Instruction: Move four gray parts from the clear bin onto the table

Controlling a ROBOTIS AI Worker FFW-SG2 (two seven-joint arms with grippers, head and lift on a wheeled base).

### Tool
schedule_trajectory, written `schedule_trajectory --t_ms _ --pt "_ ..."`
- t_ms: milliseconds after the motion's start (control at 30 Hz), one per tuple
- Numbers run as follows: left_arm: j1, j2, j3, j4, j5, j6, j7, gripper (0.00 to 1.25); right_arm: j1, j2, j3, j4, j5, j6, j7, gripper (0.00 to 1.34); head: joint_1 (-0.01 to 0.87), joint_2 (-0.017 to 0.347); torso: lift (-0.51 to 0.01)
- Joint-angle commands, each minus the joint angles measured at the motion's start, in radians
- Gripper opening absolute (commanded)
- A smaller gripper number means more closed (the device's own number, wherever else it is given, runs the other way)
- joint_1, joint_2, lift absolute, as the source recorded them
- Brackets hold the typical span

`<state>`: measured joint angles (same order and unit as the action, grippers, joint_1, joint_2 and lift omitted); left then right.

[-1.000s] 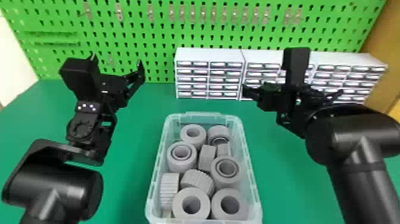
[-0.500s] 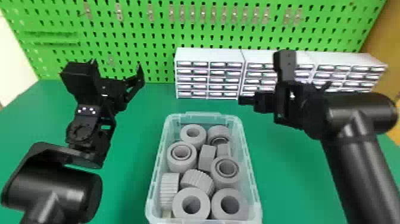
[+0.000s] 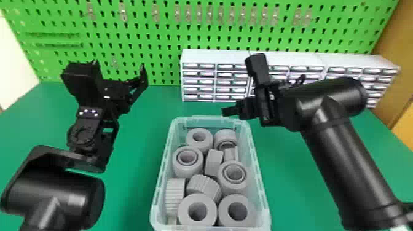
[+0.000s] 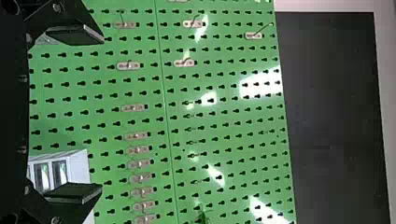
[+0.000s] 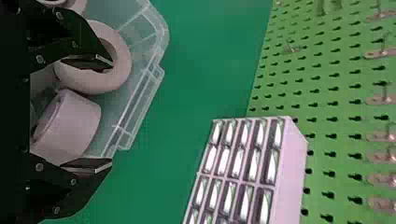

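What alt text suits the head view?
A clear bin of gray parts stands on a green table before a pegboard. The right claw hovers near its far end; the open left claw hangs farther left.

Left end effector [image 3: 119,65] aimed forward, right end effector [image 3: 227,111] turned inward — fingers [image 5: 88,164] on both spread well apart.

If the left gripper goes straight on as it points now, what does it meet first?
Most likely the green pegboard: the left gripper faces it with open jaws. How far away it is, I cannot judge.
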<state>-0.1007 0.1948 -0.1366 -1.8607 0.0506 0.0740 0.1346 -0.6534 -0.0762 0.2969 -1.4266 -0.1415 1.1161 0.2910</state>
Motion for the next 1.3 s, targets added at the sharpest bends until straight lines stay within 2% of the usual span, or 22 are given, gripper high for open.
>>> schedule_trajectory --t_ms 0,400,1267 --pt "-0.001 0.0 0.0 0.0 0.0 0.001 0.0 1.08 -0.035 0.004 0.054 0.069 -0.001 0.002 0.022 0.83 0.678 0.034 -0.05" --pt "-0.004 0.0 -0.001 0.002 -0.001 0.007 -0.001 1.08 -0.084 0.012 0.146 0.202 -0.041 -0.009 0.046 0.83 0.678 0.034 -0.05" --pt "-0.007 0.002 -0.005 0.003 0.003 0.009 -0.001 1.09 -0.078 0.012 0.165 0.227 -0.039 -0.009 0.046 0.83 0.678 0.034 -0.05"
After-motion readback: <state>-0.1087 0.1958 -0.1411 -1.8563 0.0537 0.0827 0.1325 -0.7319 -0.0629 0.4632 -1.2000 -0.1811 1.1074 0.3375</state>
